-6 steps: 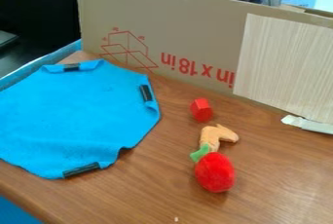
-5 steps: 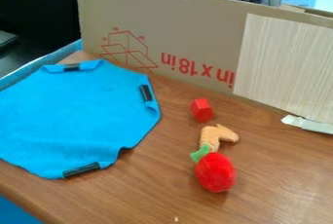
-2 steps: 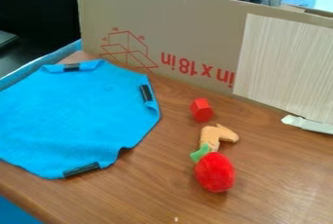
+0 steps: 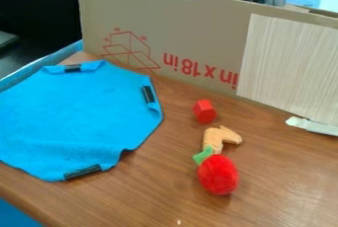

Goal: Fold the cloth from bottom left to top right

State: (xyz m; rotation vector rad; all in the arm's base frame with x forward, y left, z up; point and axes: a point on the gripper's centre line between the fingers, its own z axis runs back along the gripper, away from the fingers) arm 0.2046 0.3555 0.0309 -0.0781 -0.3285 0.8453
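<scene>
Black gripper: whether spread or closed, cannot tell. Likely best hold: thin pinch on lower-left edge (image 4: 20, 163) of blue cloth (image 4: 76, 117), just above table (image 4: 151, 191). Cloth lies unfolded on table's left side, black strip (image 4: 83, 171) at near edge. Should handle light, limp, hardly fragile; strip probably stiffer, poorer grip. Shallow pinch may slip; low pull toward top right may drag or bunch cloth.

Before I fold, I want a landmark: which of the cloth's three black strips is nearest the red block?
The right strip on the cloth, facing the block; the top strip and bottom strip lie farther off.
</scene>
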